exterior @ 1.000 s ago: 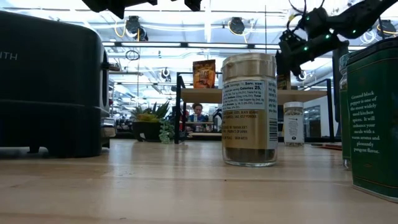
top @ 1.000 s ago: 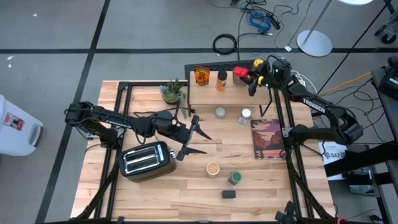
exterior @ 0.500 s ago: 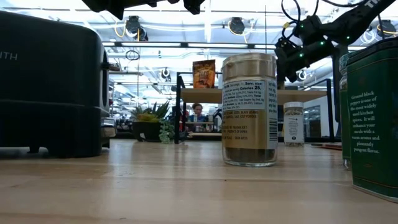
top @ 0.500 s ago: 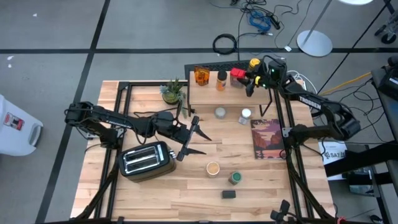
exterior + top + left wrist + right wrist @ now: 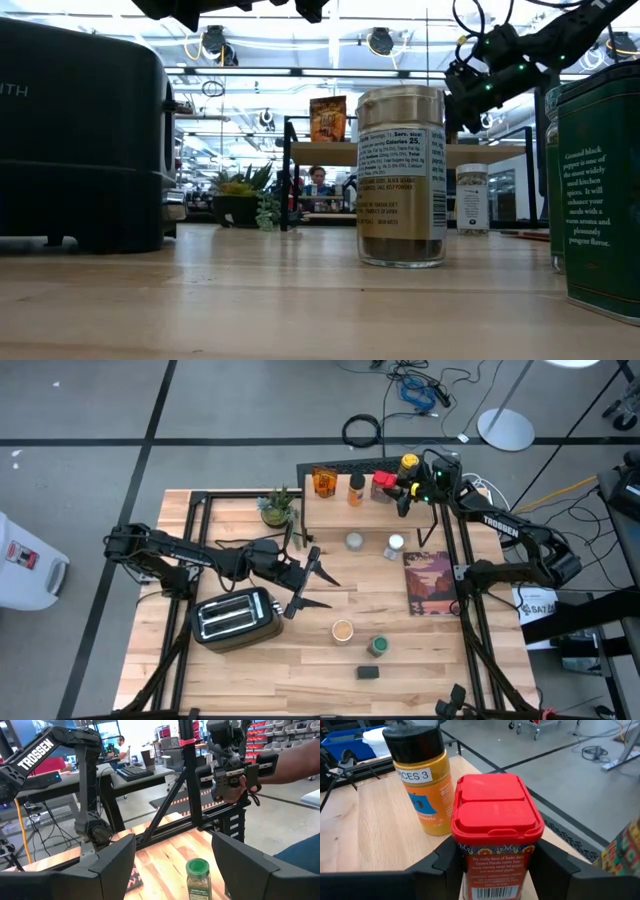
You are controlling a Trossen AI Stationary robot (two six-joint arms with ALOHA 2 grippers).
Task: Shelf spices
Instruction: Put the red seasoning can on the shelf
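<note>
My right gripper [image 5: 398, 488] is over the right end of the shelf [image 5: 345, 512], shut on a red-lidded tin [image 5: 495, 820]. On the shelf's top also stand a yellow bottle with a black cap [image 5: 420, 790] and an orange pouch [image 5: 323, 481]. On the table, two small jars [image 5: 354, 541] [image 5: 395, 545] stand before the shelf. Nearer are a tan jar [image 5: 343, 630], a green tin [image 5: 378, 646] and a small black tin [image 5: 369, 672]. My left gripper [image 5: 310, 575] hangs open above the table beside the toaster [image 5: 235, 617], touching nothing. My right gripper pinches the red tin by the two sides of its body, just below the lid [image 5: 492, 862], one finger [image 5: 445, 865] on each side. The fingers reach in from the table's right, slanting down. The tin stays upright; its base is hidden, so whether it rests on the shelf does not show.
A potted plant [image 5: 277, 507] stands left of the shelf, and a picture book [image 5: 430, 582] lies on the table's right part. In the left wrist view a person's hand [image 5: 240, 780] holds a controller beyond the table. Black frame rails run along the table's edges.
My right gripper has come down slightly over the shelf, carrying the red tin with it.
</note>
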